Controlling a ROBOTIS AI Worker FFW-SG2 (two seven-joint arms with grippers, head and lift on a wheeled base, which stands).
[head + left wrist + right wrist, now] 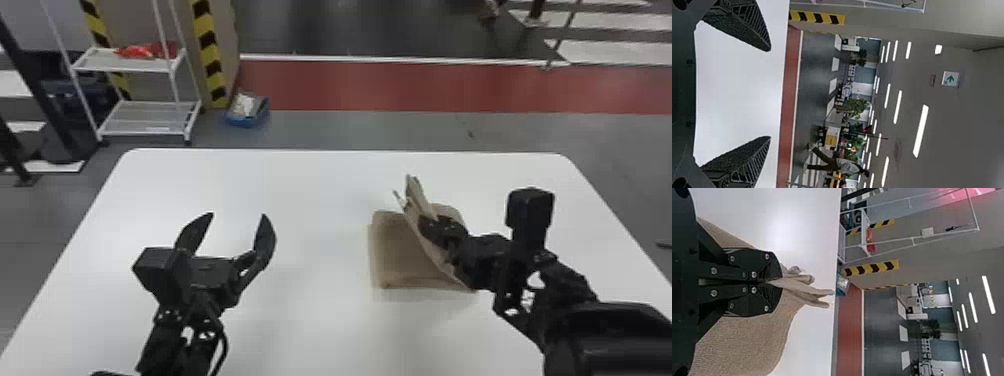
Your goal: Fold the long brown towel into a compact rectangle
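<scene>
The brown towel point(400, 255) lies partly flat on the right half of the table, one part of it lifted upright at its right side. My right gripper point(425, 220) is shut on that raised part, whose layered edges stick up past the fingers. In the right wrist view the right gripper point(774, 283) pinches the towel point(746, 340), and folded edges poke out beyond the fingertips. Over the table's left half, my left gripper point(237, 217) stands open with nothing between its fingers. In the left wrist view the left gripper point(770, 94) has its fingers wide apart.
The white table point(310, 180) extends around the towel and beneath both arms. Behind it on the floor stand a white shelf rack point(145, 117) and a small blue bin point(247, 120).
</scene>
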